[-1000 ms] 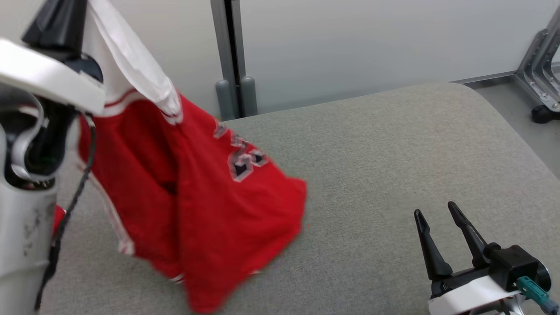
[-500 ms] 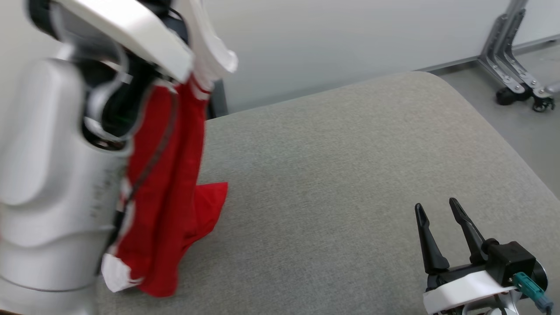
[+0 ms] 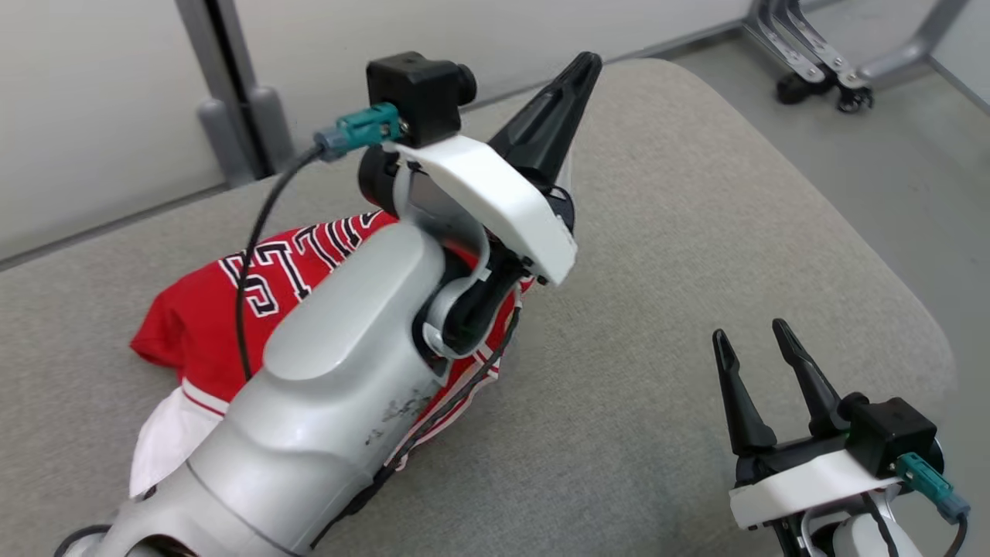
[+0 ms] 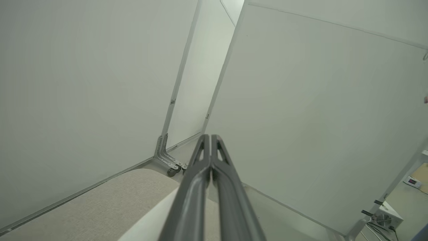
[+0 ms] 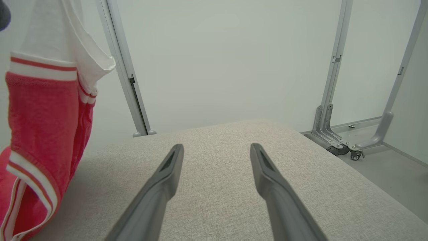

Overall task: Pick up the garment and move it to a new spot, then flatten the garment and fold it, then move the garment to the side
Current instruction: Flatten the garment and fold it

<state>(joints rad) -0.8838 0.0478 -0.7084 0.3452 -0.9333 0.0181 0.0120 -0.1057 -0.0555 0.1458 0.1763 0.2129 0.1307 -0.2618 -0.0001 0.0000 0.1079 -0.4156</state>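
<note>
The garment [image 3: 209, 309] is a red jersey with white trim and white-edged black lettering. Its lower part lies bunched on the grey padded surface [image 3: 657, 255], partly hidden under my left forearm. My left gripper [image 3: 584, 66] is raised above the middle of the surface, its fingers shut together. A white strip of the garment [image 4: 150, 224] runs along the underside of those fingers. In the right wrist view the garment [image 5: 40, 134] hangs at the left, its white shoulder part drawn upward. My right gripper [image 3: 754, 340] stands open and empty at the lower right, well away from the garment.
The padded surface [image 5: 217, 201] ends in a rounded edge on the right, with grey floor beyond. A metal frame on casters [image 3: 820, 70] stands at the far right. A grey upright post [image 3: 232, 116] and pale wall panels stand behind the surface.
The head camera has swung, so the whole picture shifted. The garment went from hanging nearly free to partly resting on the surface, lettering showing. The right gripper stayed open.
</note>
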